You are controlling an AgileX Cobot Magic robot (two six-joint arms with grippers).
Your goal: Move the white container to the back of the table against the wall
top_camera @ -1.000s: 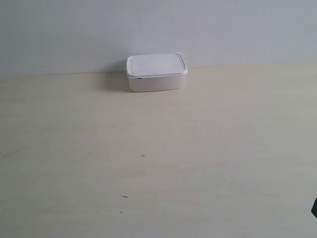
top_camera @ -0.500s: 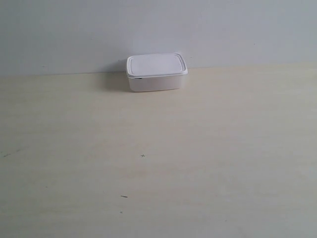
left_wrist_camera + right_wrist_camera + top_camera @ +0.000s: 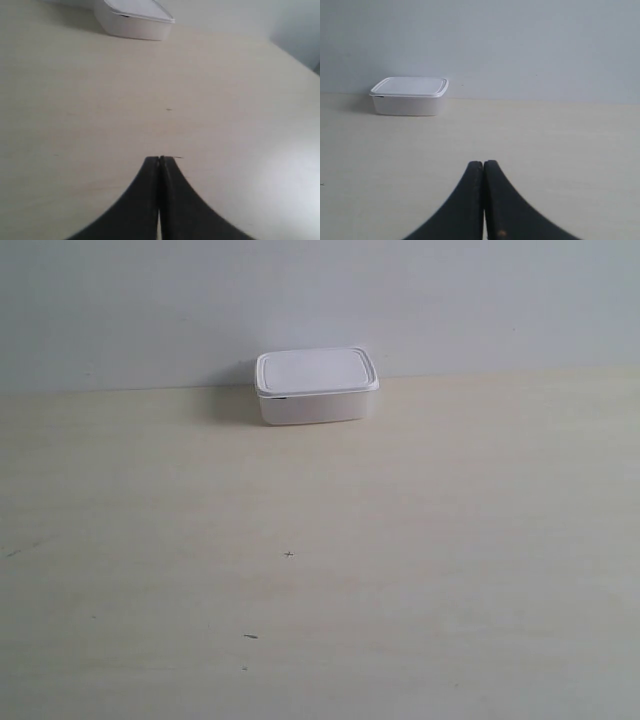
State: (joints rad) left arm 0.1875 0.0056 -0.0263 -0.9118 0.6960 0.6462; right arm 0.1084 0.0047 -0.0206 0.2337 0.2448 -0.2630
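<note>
My left gripper [image 3: 159,159] has its smooth, black, curved fingers pressed together on nothing, and so does my right gripper [image 3: 483,162]. Under them spreads the table [image 3: 400,540], matte cream wood-grain with tiny dark specks [image 3: 289,554]. Far back, the white container [image 3: 316,386], a shallow round-cornered plastic box with a flat rimmed lid, sits at the foot of the plain grey-white wall [image 3: 450,300]. A second ago a dark shape edged the exterior view's lower right corner. It is gone now, and the box has not moved.

Plain lab-like test bench: pale wood-grain table [image 3: 450,540] against bare grey-white wall [image 3: 450,300].
</note>
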